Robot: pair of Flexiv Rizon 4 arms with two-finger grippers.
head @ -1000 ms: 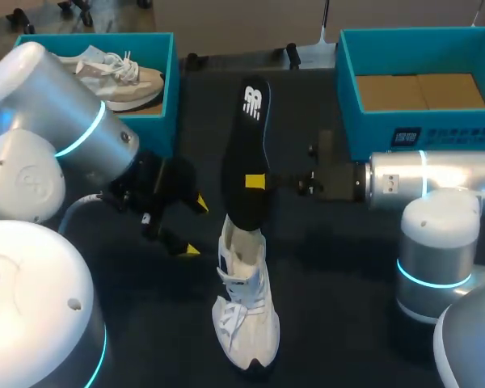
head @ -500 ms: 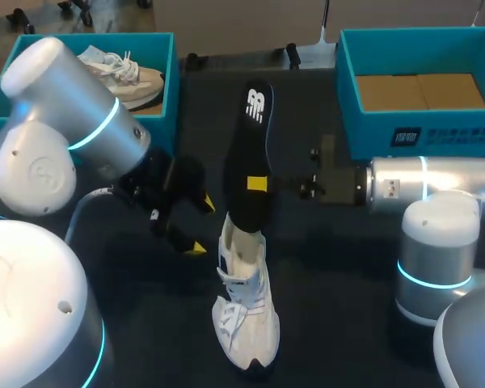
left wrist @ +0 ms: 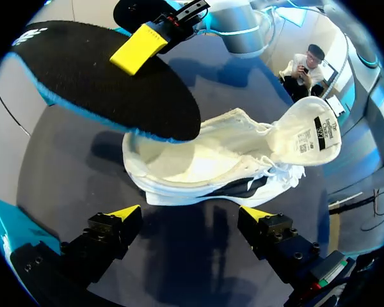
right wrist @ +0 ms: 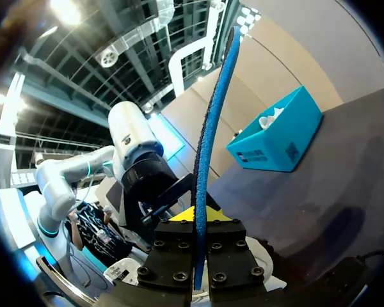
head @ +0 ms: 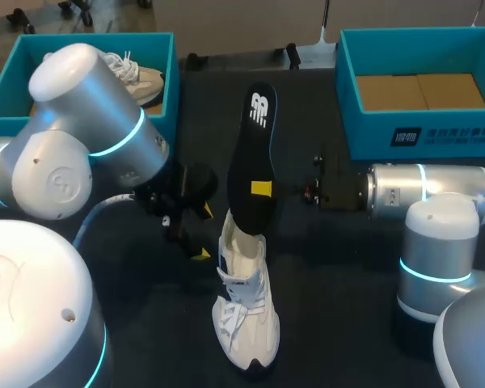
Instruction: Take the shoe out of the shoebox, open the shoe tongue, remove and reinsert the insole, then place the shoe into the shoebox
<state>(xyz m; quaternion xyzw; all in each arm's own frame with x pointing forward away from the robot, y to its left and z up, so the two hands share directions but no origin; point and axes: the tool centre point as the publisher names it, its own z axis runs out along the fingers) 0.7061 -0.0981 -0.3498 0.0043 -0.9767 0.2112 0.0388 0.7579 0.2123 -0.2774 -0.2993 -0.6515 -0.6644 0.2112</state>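
Right gripper (head: 263, 188) pinches the black insole (head: 250, 145) near mid-length and holds it raised, its lower end over the heel opening of the white sneaker (head: 244, 311). The sneaker lies on the dark table (head: 347, 283) with its tongue turned out. Left gripper (left wrist: 191, 212), fingers spread and holding nothing, hovers just beside the sneaker. The 2 teal boxes stand at the far side: left shoebox (head: 168, 89), containing another shoe (head: 133, 77), and right shoebox (head: 420, 129).

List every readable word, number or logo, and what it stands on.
No text reads clearly.
On the insole: a white logo, no words.
On the right shoebox label: too small to read.
On the shoe tongue tag: blurred.
On the left shoebox side: too small.
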